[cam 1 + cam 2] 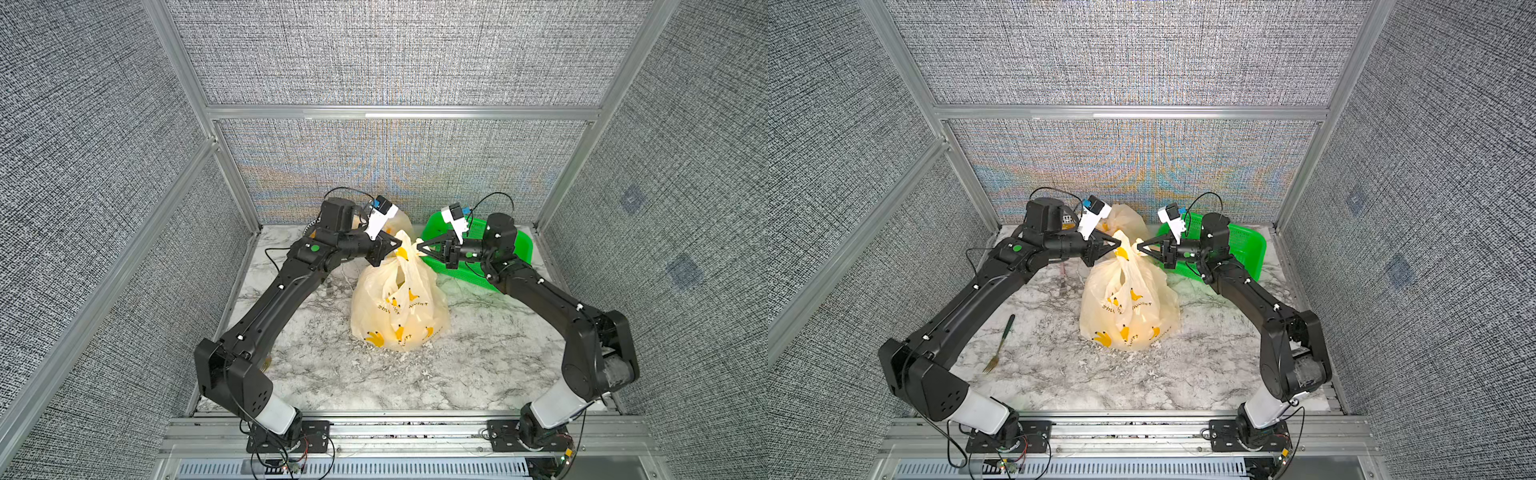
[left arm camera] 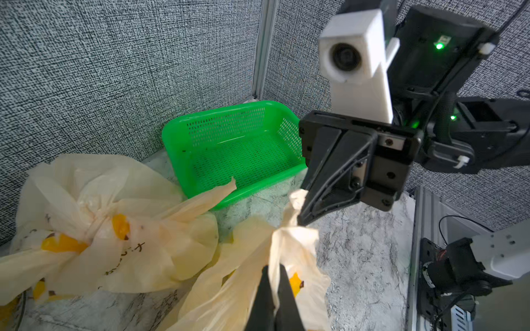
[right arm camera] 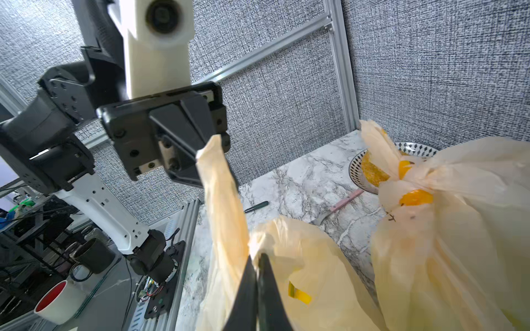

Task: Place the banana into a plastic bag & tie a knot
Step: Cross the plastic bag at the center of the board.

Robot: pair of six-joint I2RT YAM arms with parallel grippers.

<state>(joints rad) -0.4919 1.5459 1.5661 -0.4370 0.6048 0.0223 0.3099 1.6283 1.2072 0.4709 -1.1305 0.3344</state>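
plastic bag (image 1: 399, 307): thin translucent cream film, crinkled, slight sheen. fingers (image 2: 261, 303): matt black plastic. basket (image 2: 229, 126) beyond the fingers: glossy green perforated plastic. counter (image 1: 478, 374): smooth, marble-look, semi-gloss. wall panels (image 1: 395, 54): rough grey woven cloth. frame (image 1: 403, 112): brushed aluminium.

Bright, even light from above; shadows on the tabletop (image 1: 478, 386) are soft. Rainbow moiré crosses the back wall (image 1: 399, 178) in both top views. Wrist views bow straight posts (image 3: 341, 66); the nearest bag (image 2: 218, 301) blurs.
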